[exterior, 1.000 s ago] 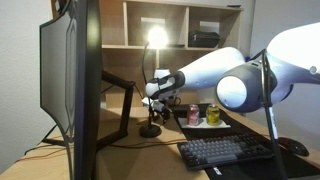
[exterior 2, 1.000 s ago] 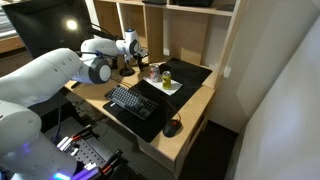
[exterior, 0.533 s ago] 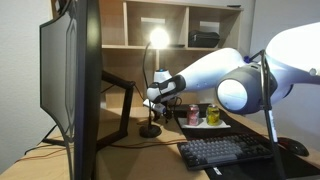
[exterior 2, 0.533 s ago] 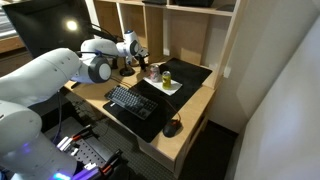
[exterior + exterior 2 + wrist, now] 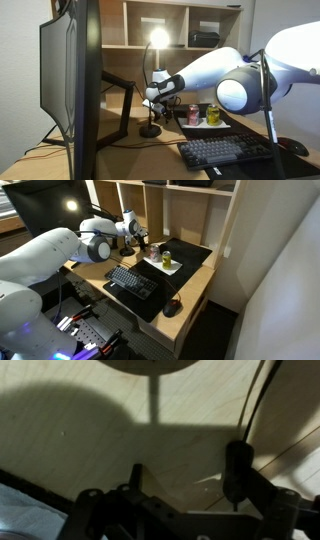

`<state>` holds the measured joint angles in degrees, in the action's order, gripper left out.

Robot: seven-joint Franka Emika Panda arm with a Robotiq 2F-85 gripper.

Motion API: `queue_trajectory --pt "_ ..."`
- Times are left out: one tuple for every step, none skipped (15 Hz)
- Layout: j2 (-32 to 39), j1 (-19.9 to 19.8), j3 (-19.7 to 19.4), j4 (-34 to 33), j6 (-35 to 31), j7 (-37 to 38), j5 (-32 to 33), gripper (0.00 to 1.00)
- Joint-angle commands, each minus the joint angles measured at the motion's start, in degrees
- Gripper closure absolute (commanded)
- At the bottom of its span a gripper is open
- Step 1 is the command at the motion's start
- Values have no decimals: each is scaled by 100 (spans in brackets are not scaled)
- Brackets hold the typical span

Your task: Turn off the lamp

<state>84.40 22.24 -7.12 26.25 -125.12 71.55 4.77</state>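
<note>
nothing has moved: my fingers (image 5: 238,465) stay wide apart, holding nothing; the lamp (image 5: 157,38) is lit, its base on the counter (image 5: 118,155) just below them.

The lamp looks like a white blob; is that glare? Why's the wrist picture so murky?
In an exterior view, yes: the lamp is lit and its head blows out to white glare. In the wrist view, the light is dim and brownish, the claw is a blurred dark silhouette, and a broad soft shadow lies across the desk.
</note>
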Motion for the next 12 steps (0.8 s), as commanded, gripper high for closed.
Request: queue_trajectory --pt "-7 -102 130 25 586 115 -16 0" --pt "-15 -131 153 2 721 149 -33 0" --pt "-19 -167 184 -19 847 157 -54 0" --pt "-119 -169 147 170 832 150 -143 0" --pt "-124 -200 162 166 916 177 -176 0" --pt "-149 -229 185 182 1044 198 -224 0" --pt "-15 -304 298 -100 1258 166 -206 0" --pt "197 -369 345 -509 1555 142 -280 0" --pt "-165 -351 330 148 1424 198 -348 0" --pt "-160 -392 371 130 1545 217 -393 0" --pt "-154 -430 411 120 1587 221 -467 0" --pt "-144 -456 430 114 1633 256 -531 0"
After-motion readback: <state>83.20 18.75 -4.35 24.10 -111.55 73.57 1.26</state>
